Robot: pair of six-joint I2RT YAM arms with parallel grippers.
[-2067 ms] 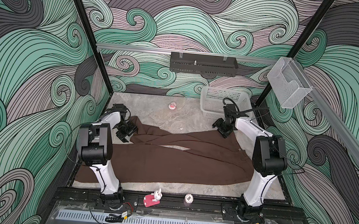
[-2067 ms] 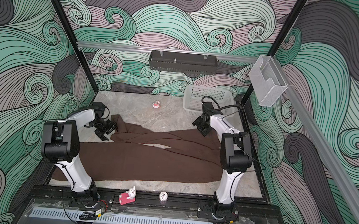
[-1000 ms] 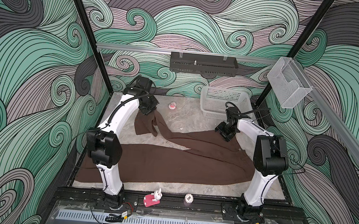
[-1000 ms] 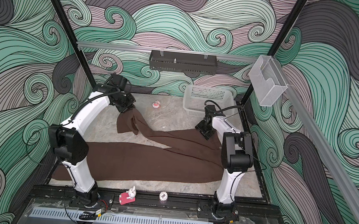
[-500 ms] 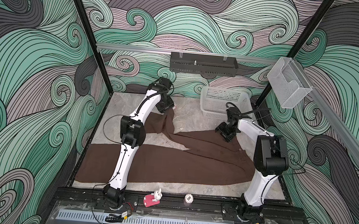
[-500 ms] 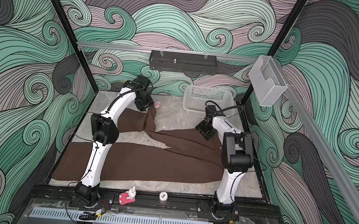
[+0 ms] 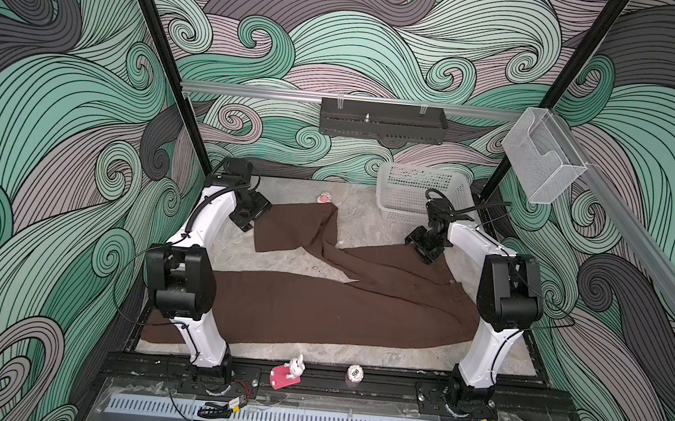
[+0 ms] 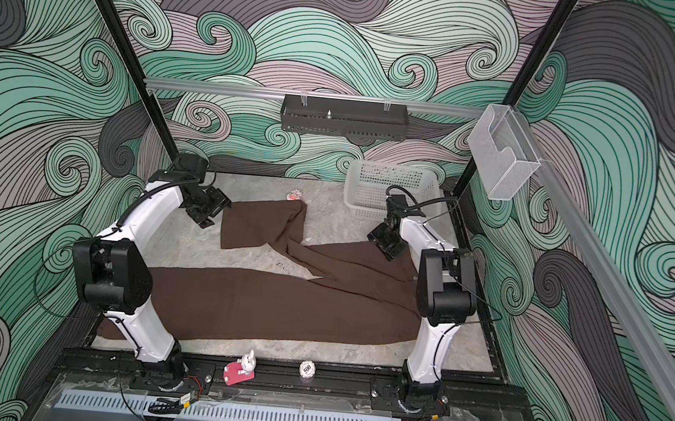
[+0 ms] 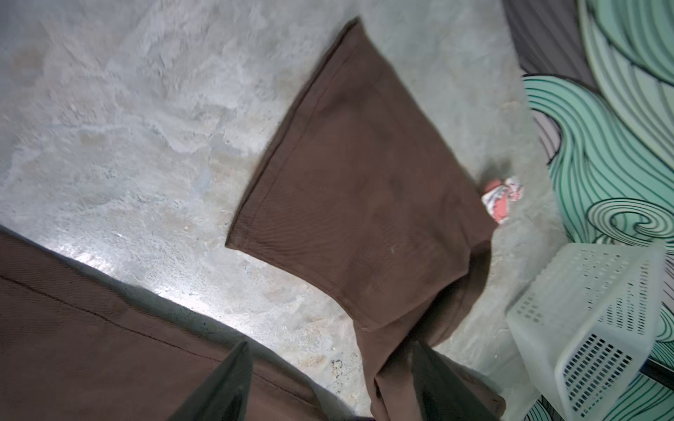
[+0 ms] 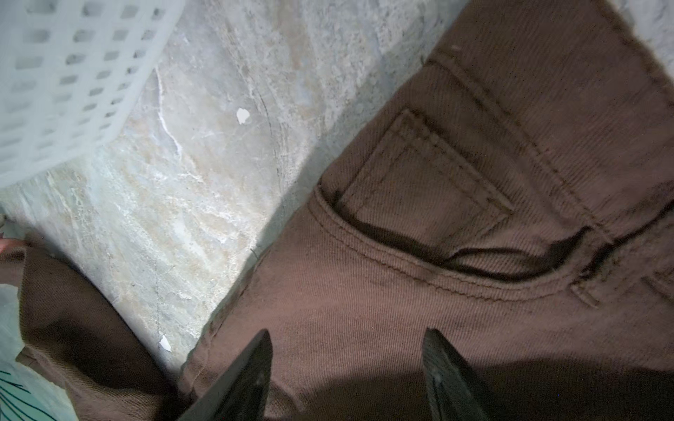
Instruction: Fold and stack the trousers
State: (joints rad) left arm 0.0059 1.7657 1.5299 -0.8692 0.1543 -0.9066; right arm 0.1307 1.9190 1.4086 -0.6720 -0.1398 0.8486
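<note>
The left gripper (image 7: 252, 216) has just let go, jaws wide and empty, leaving one leg (image 7: 292, 228) of the trousers (image 7: 319, 305) bent and twisted left of the basket (image 7: 412, 193), so no fold is laid yet; the right gripper (image 7: 424, 248) is open and empty at the waist (image 10: 474, 182).

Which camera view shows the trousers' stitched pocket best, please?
The right wrist view: the pocket is close up, its stitching and opening sharp. In both top views the waist end of the trousers is plain dark cloth, no pocket discernible. The left wrist view shows only the legs.
</note>
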